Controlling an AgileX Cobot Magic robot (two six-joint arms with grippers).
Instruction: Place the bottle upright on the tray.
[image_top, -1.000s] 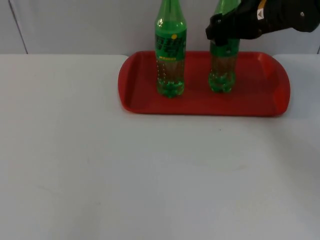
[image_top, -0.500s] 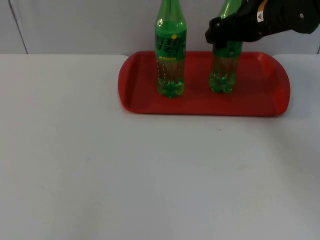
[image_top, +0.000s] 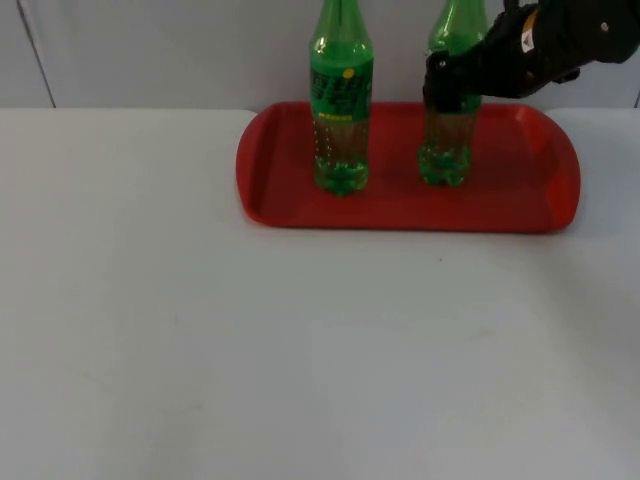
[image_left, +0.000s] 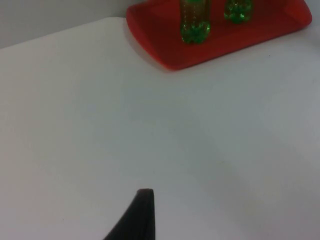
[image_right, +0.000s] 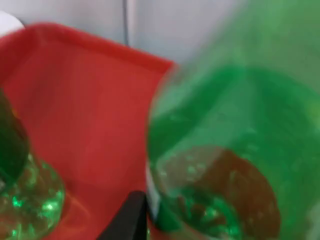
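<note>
Two green bottles stand upright on the red tray (image_top: 520, 190). The left bottle (image_top: 341, 110) is free. Around the label part of the right bottle (image_top: 443, 150) is my right gripper (image_top: 446, 84), open, coming in from the upper right. In the right wrist view this bottle (image_right: 225, 165) looms close beside a black fingertip (image_right: 131, 215), with the other bottle's base (image_right: 27, 200) further off. My left gripper (image_left: 141, 220) waits over bare table, far from the tray (image_left: 165, 45).
The tray lies at the back of the white table (image_top: 300, 350), close to the grey partition wall (image_top: 150, 50). Wide bare table stretches in front of it and to its left.
My right gripper has moved down a little and opened wider, uncovering more of the right bottle's neck. Both bottles stay where they were.
</note>
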